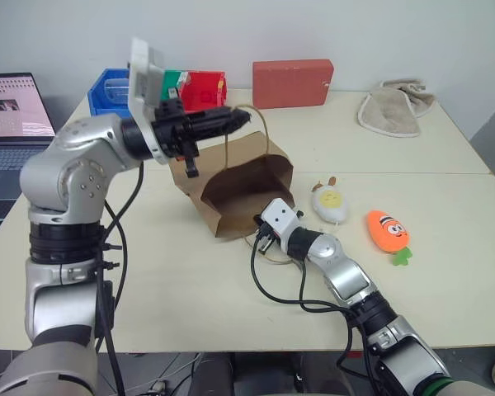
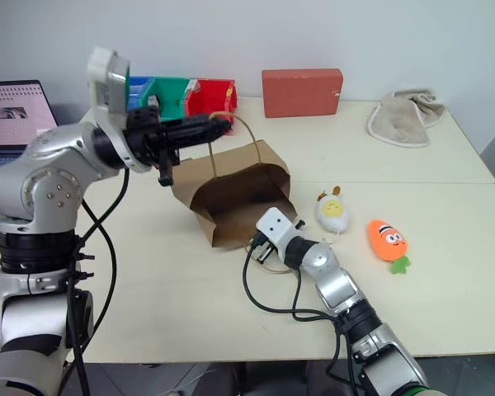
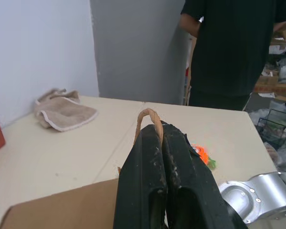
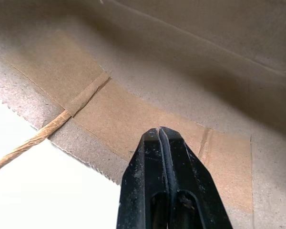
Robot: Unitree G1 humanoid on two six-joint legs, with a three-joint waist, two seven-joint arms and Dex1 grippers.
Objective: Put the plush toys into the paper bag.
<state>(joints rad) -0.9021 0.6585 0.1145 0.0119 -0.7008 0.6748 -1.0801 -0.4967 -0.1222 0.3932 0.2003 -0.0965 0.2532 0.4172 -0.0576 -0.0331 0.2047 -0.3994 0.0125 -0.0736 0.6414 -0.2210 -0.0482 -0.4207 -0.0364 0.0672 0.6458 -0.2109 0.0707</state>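
Red rectangular box (image 1: 292, 83) and crumpled beige cloth (image 1: 393, 107) at the cream surface's (image 1: 190, 289) far edge; coloured plastic bins (image 2: 181, 95), open laptop (image 1: 15, 111).

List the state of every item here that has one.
paper bag: on its side, mouth open toward the robot
upper handle: pinched in the shut left gripper
right gripper: shut, at the bag's lower lip
egg plush: on table, outside bag
carrot plush: on table, outside bag

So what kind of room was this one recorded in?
Likely a lab or workshop. A plain pale table against a white wall holds coloured parts bins, a laptop sits to one side, and shelves of boxes stand behind a person.
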